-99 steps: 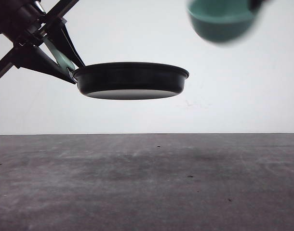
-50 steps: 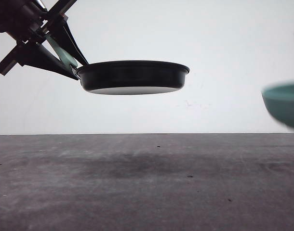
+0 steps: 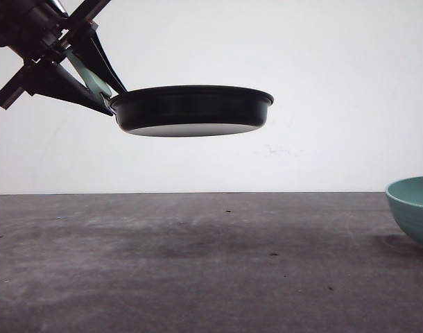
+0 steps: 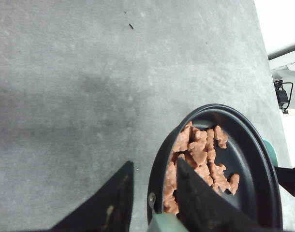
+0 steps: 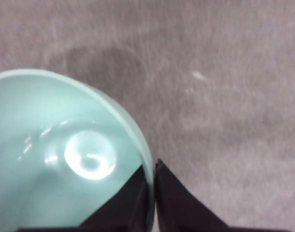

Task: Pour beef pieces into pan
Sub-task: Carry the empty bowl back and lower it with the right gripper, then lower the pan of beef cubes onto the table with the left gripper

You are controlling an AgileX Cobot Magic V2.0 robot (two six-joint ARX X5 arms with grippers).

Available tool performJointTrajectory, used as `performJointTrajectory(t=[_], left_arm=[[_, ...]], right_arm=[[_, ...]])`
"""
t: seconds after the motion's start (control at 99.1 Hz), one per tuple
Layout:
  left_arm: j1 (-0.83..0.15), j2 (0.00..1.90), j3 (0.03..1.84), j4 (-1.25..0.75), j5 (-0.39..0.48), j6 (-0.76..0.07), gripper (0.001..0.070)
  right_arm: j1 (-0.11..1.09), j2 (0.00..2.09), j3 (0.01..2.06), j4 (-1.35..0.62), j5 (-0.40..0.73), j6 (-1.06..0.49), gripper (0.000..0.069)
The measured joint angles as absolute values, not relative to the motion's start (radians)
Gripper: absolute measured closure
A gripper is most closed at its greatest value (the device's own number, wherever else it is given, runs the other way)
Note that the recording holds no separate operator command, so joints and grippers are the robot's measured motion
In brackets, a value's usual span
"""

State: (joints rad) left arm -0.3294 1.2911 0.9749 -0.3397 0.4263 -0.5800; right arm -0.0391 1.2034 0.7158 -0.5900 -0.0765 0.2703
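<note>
The pan [image 3: 192, 111] hangs level, well above the bench [image 3: 197, 263], on the left side of the scene. The left gripper [image 3: 93, 80] is clamped on its mint-green handle [image 3: 87, 78], which runs up and left from the rim. In the left wrist view the beef pieces [image 4: 198, 162] lie as a loose pile inside the pan, toward the handle side, so the pour looks done.

The teal bowl [image 3: 414, 208] sits at the far right, low at the bench, well apart from the pan; the right gripper [image 5: 151, 193] is pinched on its rim, and the bowl looks empty.

A second ago the bowl was tipped above the pan's right edge; it has since swung right and down. The pan has barely shifted.
</note>
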Motion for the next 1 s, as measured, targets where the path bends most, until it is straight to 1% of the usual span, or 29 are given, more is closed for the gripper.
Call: performJointTrajectory(t=[0.272,0.323,0.353,0.383,0.424,0.434,0.444,0.494,0.535,0.585,0.686,0.827,0.898,0.958,0.999], left_arm=[[-0.329,1.291,0.975,-0.34,0.43,-0.58,0.058],[-0.329,1.291,0.975,-0.341,0.43,-0.58,0.058],[-0.329,1.291,0.975,-0.34,0.43,-0.58,0.058],[-0.329,1.291,0.975,-0.341,0.43,-0.58,0.058],[-0.329,1.291,0.975,-0.341,0.43,-0.58,0.058],[-0.329,1.291,0.975,-0.34,0.43,-0.58,0.058],[-0.329,1.291,0.975,-0.34,0.43,-0.58,0.058],[-0.329,1.291,0.975,-0.34,0.43,-0.58,0.058],[-0.329,1.291,0.975,-0.34,0.43,-0.58,0.058],[-0.329,1.291,0.975,-0.34,0.43,-0.58,0.058],[-0.329,1.291,0.975,-0.34,0.43,-0.579,0.058],[-0.329,1.291,0.975,-0.333,0.418,-0.559,0.058],[-0.324,1.291,0.975,-0.324,0.392,-0.531,0.058],[-0.318,1.291,0.975,-0.316,0.358,-0.492,0.058],[-0.313,1.291,0.975,-0.311,0.335,-0.469,0.058]], right_arm=[[-0.076,1.254,0.716,-0.577,-0.076,0.27,0.0678],[-0.078,1.256,0.716,-0.577,-0.076,0.269,0.066],[-0.078,1.256,0.716,-0.577,-0.076,0.268,0.0625],[-0.078,1.256,0.716,-0.576,-0.076,0.266,0.0565],[-0.078,1.256,0.716,-0.575,-0.076,0.266,0.0459],[-0.078,1.256,0.716,-0.575,-0.076,0.266,0.0415],[-0.078,1.256,0.716,-0.575,-0.076,0.266,0.0388],[-0.078,1.256,0.717,-0.575,-0.076,0.266,0.027],[-0.078,1.256,0.719,-0.574,-0.078,0.266,0.0212],[-0.078,1.255,0.725,-0.575,-0.079,0.265,0.0175],[-0.078,1.239,0.768,-0.582,-0.088,0.263,0.0151],[-0.076,1.156,0.906,-0.587,-0.165,0.264,0.0145],[-0.064,1.1,0.994,-0.586,-0.203,0.276,0.0145],[-0.04,1.043,1.062,-0.577,-0.207,0.286,0.0147],[-0.02,1.005,1.103,-0.564,-0.206,0.29,0.0163]])
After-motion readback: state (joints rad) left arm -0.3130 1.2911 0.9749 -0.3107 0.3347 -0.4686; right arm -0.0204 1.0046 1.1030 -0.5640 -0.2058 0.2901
